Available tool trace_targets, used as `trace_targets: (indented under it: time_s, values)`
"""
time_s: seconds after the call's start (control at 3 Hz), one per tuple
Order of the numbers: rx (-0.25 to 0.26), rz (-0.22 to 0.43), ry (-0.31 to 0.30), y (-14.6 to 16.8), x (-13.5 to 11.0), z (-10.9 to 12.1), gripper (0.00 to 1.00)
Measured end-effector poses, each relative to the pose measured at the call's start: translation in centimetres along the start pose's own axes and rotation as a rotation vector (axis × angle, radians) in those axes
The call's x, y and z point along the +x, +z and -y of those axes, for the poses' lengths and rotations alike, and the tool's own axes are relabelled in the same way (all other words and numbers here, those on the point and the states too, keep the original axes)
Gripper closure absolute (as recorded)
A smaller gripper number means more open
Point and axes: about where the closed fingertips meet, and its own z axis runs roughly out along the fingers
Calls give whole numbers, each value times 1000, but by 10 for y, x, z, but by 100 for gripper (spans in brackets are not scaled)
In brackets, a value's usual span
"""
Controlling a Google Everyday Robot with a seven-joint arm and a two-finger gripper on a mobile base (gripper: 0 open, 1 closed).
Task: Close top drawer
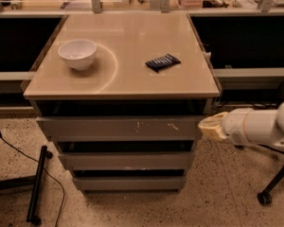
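The top drawer [118, 128] is the wide grey front panel just under the beige cabinet top [132, 37], with small pale scratches right of centre. A dark strip of its interior shows above the panel. The panel stands flush with the two shorter fronts below. My gripper [209, 126], with a pale tip on a white arm, comes in from the right. It sits at the height of the drawer front, just beside the panel's right end. I cannot tell whether it touches the panel.
A white bowl [77, 54] and a dark packet [163, 62] lie on the cabinet top. Two shorter grey drawer fronts [128, 161] sit below. A black stand leg and cable [38, 183] lie on the floor at left, a chair caster [264, 197] at right.
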Motion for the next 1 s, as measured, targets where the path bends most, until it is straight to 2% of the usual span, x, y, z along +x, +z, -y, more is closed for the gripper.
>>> trace_targets:
  time_s: [0.33, 0.67, 1.0]
  values:
    - [22, 4, -14, -11, -9, 2, 82]
    - [21, 4, -13, -10, -9, 2, 58]
    - [19, 12, -37, -10, -12, 0, 35]
